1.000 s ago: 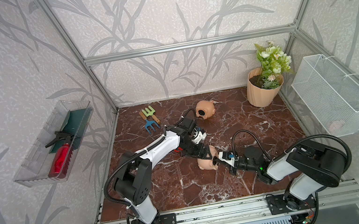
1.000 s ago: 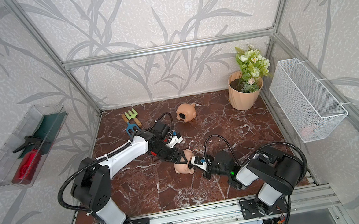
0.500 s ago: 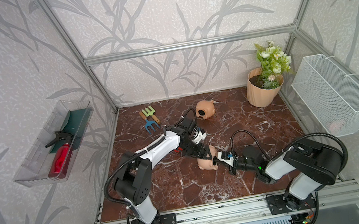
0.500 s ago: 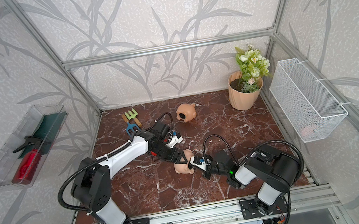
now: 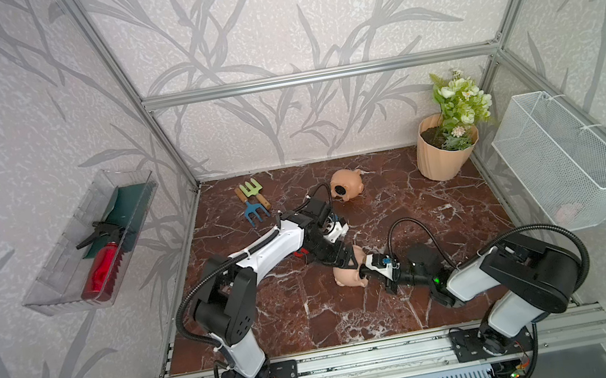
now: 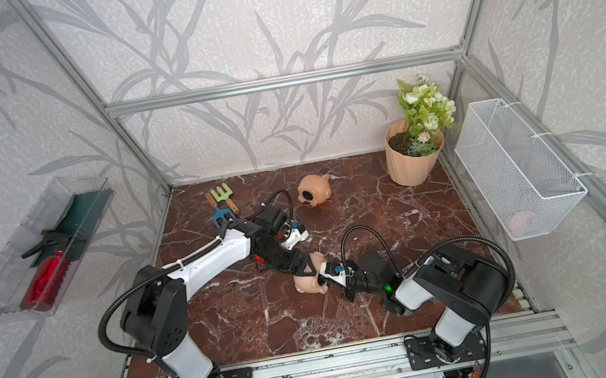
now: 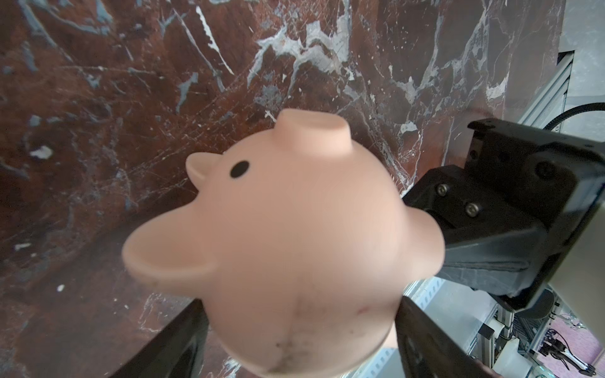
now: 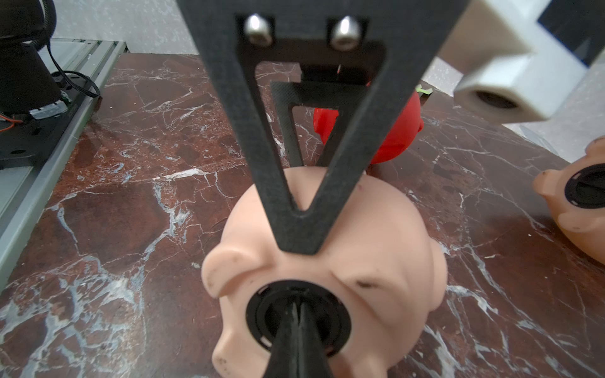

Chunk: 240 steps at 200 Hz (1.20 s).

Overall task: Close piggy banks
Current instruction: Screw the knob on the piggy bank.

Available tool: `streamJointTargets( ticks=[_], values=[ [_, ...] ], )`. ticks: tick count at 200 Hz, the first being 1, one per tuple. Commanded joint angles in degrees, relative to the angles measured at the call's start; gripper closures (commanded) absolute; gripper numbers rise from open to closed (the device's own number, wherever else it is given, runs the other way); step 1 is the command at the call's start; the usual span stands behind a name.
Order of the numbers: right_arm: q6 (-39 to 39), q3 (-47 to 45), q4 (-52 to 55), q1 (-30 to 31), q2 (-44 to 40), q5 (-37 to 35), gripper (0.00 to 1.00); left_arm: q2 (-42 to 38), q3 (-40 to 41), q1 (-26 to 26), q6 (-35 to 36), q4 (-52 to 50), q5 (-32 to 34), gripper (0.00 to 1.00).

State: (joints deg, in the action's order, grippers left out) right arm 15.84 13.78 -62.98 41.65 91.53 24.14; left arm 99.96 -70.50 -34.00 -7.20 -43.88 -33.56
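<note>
A peach piggy bank [image 5: 347,276] [image 6: 308,282] lies on its side mid-floor with my left gripper [image 5: 348,259] [image 7: 299,347] shut across its body [image 7: 294,229]. A black round plug [image 8: 271,314] sits in its belly hole. My right gripper [image 5: 364,269] [image 8: 298,307] is shut, its tips pressed against the plug's centre. A second peach piggy bank [image 5: 347,187] [image 6: 314,192] [image 8: 576,209] lies near the back with a black plug in its belly. The red piggy bank [image 8: 396,137] stands behind the held one, mostly hidden under the left arm in both top views.
Small garden tools [image 5: 253,202] lie at the back left of the marble floor [image 5: 443,216]. A ribbed peach flower pot [image 5: 443,152] with flowers stands in the back right corner. A wire basket [image 5: 563,159] hangs on the right wall, a clear tray [image 5: 94,245] on the left.
The right arm has edged slightly toward the held piggy bank. The left arm and its grip look the same.
</note>
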Motion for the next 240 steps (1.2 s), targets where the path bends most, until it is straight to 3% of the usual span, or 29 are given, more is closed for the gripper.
streamJointTargets(
  ticks=[1,145,240],
  values=[
    [-1.3,1.4,1.3,-0.2,0.4,0.6,1.00,2.6,-0.1,-0.2,1.0,-1.7,1.6,0.16],
    [-16.5,1.8,0.2,-0.3,1.3,1.4,1.00,2.8,0.0,-0.3,1.0,-1.4,1.3,0.16],
    [-31.2,2.4,-0.7,-0.4,1.7,2.6,1.00,2.8,0.0,-0.7,1.0,-1.5,1.8,0.16]
  ],
)
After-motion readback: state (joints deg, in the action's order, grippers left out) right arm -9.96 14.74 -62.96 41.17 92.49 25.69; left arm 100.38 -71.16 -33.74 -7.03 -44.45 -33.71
